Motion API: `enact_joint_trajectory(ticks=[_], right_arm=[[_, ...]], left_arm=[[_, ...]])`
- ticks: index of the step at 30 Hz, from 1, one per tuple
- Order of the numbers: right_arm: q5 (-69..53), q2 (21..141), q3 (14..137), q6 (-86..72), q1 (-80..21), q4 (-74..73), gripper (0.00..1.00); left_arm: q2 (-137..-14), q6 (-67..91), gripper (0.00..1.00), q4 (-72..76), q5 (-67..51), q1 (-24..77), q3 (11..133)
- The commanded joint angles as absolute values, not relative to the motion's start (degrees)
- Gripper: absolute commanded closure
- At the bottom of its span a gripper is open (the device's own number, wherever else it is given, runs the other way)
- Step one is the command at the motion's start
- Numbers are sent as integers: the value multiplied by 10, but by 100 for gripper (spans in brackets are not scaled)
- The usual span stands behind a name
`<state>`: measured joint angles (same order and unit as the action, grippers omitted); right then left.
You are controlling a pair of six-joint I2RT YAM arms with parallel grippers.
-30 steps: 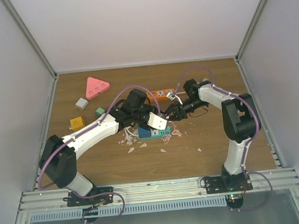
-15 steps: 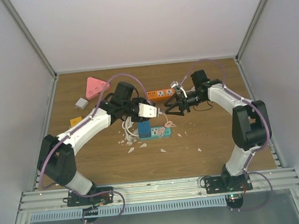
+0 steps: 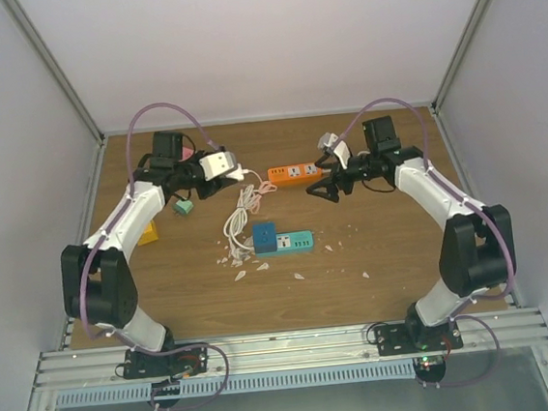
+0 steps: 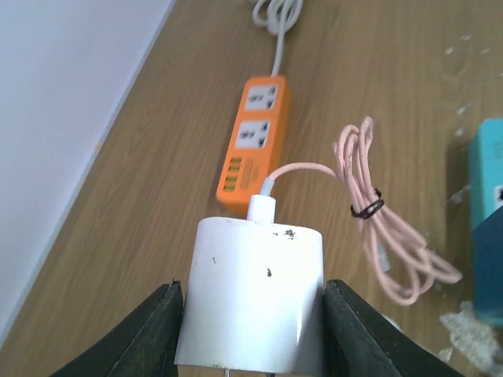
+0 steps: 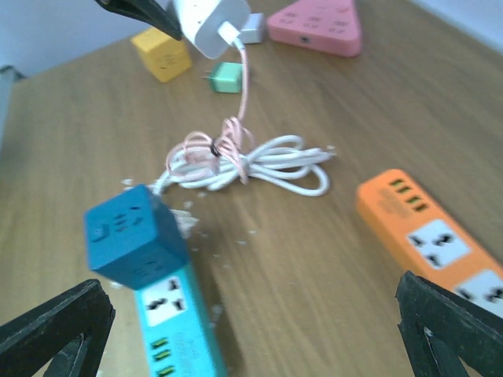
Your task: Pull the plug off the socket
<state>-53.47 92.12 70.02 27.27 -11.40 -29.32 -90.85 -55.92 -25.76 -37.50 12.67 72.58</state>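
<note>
Near the front of the wooden table (image 3: 405,251) lie some small white crumbs (image 3: 239,272). A bit farther back is a long teal socket strip (image 3: 297,244). A dark blue cube (image 3: 264,236) sits on its left end.

Just behind the strip lies a bundle of white cord (image 3: 239,218). A thin pink cord (image 4: 360,188) is looped up and tied with a black band. It lies by the white cord.

On the left side, a yellow cube (image 5: 161,53) is partly hidden under the left arm. A little green block (image 3: 184,206) is just beside it.

On the right side, the right gripper (image 3: 323,189) hangs over the table with its fingers spread wide apart. It holds nothing.

Next to it, toward the middle, is an orange socket strip (image 3: 295,173). It lies flat on the table.

Farther back on the left, the left gripper (image 4: 250,330) is squeezed onto the white plug (image 3: 216,163). One black finger presses on each side of it. The plug is up in the air, well apart from the teal strip and the orange strip. The pink cord comes out of the plug and runs down to the looped bundle.

At the far left, a pink triangle socket (image 5: 314,20) and a small grey block (image 5: 253,30) lie near the back wall.
</note>
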Motion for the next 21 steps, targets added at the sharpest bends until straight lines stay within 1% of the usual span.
enact_joint_trajectory(ticks=[1, 7, 12, 18, 21], right_arm=[[-412, 892, 684, 253, -109, -222, 0], [-359, 857, 659, 256, -109, -161, 0], [-342, 857, 683, 281, -109, -190, 0], [-277, 821, 639, 225, -110, -106, 0], [-267, 812, 629, 213, -109, -94, 0]], left_arm=[[-950, -528, 84, -251, -381, 84, 737], [-1027, -496, 83, -244, -362, 21, 767], [-1095, -463, 83, -248, -358, -30, 813], [-1148, -453, 83, -241, -343, -64, 828], [-1164, -469, 83, -245, -324, -69, 824]])
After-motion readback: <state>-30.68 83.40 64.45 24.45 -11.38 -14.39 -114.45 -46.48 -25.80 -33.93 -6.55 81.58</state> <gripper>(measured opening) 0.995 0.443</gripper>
